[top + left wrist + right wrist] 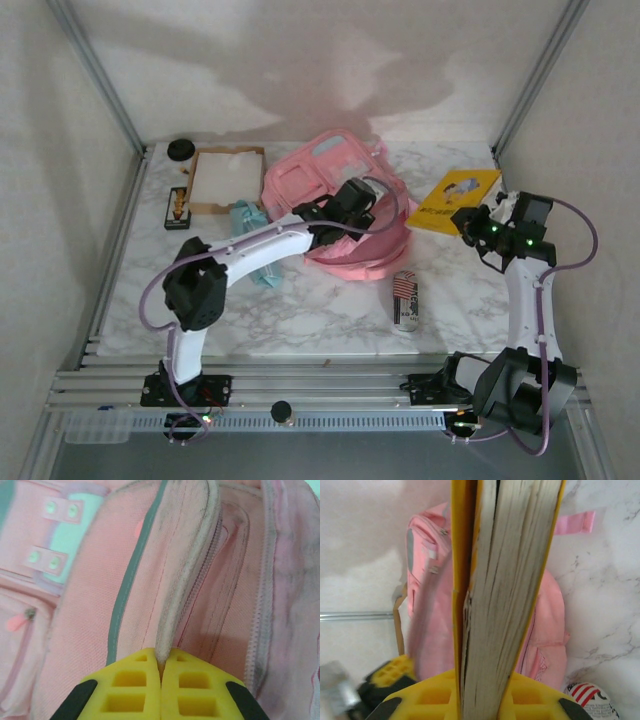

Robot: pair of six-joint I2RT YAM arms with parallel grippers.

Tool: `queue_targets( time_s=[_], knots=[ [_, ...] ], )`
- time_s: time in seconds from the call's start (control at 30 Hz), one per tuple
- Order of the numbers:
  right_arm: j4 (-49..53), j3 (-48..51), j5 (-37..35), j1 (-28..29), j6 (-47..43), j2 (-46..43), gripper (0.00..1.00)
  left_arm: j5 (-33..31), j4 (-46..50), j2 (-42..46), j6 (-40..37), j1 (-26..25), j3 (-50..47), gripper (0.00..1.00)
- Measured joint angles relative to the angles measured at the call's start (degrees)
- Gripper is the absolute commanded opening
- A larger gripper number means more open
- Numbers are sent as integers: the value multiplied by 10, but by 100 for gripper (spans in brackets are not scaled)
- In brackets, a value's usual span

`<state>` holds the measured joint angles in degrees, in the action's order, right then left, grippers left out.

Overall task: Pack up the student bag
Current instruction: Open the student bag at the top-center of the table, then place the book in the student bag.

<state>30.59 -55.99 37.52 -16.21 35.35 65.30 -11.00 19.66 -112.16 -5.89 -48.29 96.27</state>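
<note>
Marble-veined counter (300,320) carries everything. On it, the left tool (161,660) is pinched tight on a piped seam of the student bag (320,175), which lies mid-counter. Its soft, limp fabric will likely sag, so that firmer seam suits lifting. The right tool (472,228) clamps a yellow book (455,195) just right of the bag.

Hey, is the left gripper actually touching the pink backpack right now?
Touching. The left wrist view shows the left gripper shut on a raised piped seam of the student bag, with the pink fabric pinched right where its tips meet.
</note>
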Motion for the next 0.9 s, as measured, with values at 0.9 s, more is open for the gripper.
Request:
queue_targets(
  time_s=[0.9],
  knots=[
    [-360, 157, 75, 301, 171, 122, 0, 22, 47, 139, -1, 44, -38, 0]
  ],
)
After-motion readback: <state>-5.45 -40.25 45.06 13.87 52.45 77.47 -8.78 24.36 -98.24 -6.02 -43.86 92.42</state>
